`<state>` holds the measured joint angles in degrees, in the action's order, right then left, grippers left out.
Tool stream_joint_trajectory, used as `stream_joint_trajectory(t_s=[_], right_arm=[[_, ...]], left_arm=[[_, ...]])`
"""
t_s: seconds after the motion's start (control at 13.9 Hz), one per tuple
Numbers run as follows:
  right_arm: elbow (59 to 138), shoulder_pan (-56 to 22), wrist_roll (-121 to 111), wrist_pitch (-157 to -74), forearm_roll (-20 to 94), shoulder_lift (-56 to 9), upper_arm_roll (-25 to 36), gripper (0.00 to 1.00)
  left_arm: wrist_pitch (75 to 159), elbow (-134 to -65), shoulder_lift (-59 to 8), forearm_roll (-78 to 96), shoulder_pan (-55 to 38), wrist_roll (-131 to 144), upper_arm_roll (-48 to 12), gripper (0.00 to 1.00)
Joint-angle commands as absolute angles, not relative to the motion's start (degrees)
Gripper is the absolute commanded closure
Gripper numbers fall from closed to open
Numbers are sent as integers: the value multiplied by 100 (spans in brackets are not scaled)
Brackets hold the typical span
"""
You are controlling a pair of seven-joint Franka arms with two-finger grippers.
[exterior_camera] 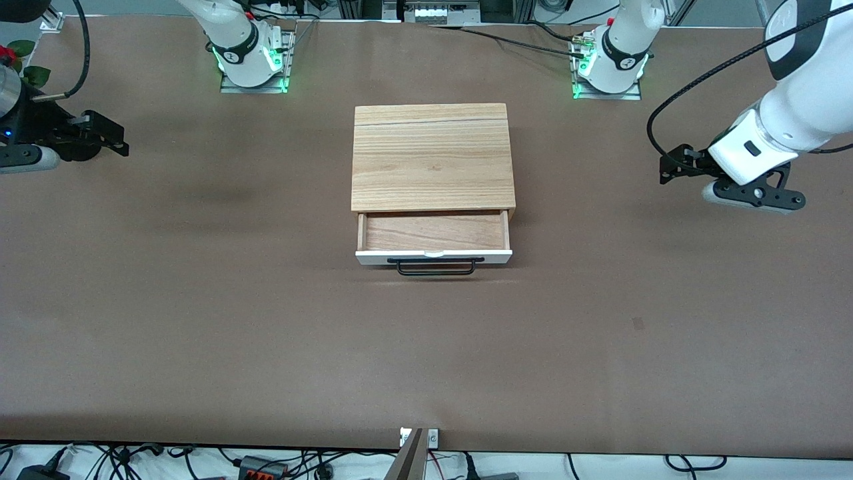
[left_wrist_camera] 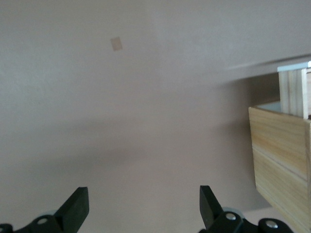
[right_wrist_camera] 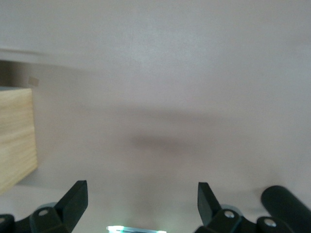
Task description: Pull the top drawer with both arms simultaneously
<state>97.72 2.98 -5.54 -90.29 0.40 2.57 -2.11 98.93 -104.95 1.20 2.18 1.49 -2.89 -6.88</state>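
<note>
The top drawer (exterior_camera: 433,255) stands pulled partway out of the light-wood cabinet (exterior_camera: 433,157), with its wood bottom showing and its black wire handle (exterior_camera: 436,267) free. My left gripper (exterior_camera: 668,167) hangs open and empty over the bare table toward the left arm's end, well apart from the cabinet. My right gripper (exterior_camera: 114,138) hangs open and empty over the table toward the right arm's end. In the left wrist view my open gripper (left_wrist_camera: 143,208) faces the cabinet's side (left_wrist_camera: 279,160) and the drawer's side (left_wrist_camera: 294,92). In the right wrist view my open gripper (right_wrist_camera: 141,204) shows a cabinet corner (right_wrist_camera: 17,136).
The brown table (exterior_camera: 266,333) has a small mark (exterior_camera: 638,323), which also shows in the left wrist view (left_wrist_camera: 115,43). The arm bases (exterior_camera: 253,60) stand along the table's farthest edge. Cables (exterior_camera: 266,463) run along the nearest edge. A plant (exterior_camera: 20,57) stands at the right arm's corner.
</note>
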Motion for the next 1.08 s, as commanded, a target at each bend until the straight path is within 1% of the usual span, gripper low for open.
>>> stream_joint_trajectory(t_s=[0.0, 0.43, 1.01], right_arm=[[9774, 203, -11, -9070, 106, 299, -185, 0], [9554, 193, 228, -9070, 70, 158, -132, 0], [9519, 167, 299, -9000, -9, 123, -149, 0]], left_arm=[[10046, -10723, 290, 211, 176, -264, -738, 0], [10011, -10714, 246, 202, 176, -220, -765, 0], [9993, -10705, 237, 211, 176, -229, -765, 0]])
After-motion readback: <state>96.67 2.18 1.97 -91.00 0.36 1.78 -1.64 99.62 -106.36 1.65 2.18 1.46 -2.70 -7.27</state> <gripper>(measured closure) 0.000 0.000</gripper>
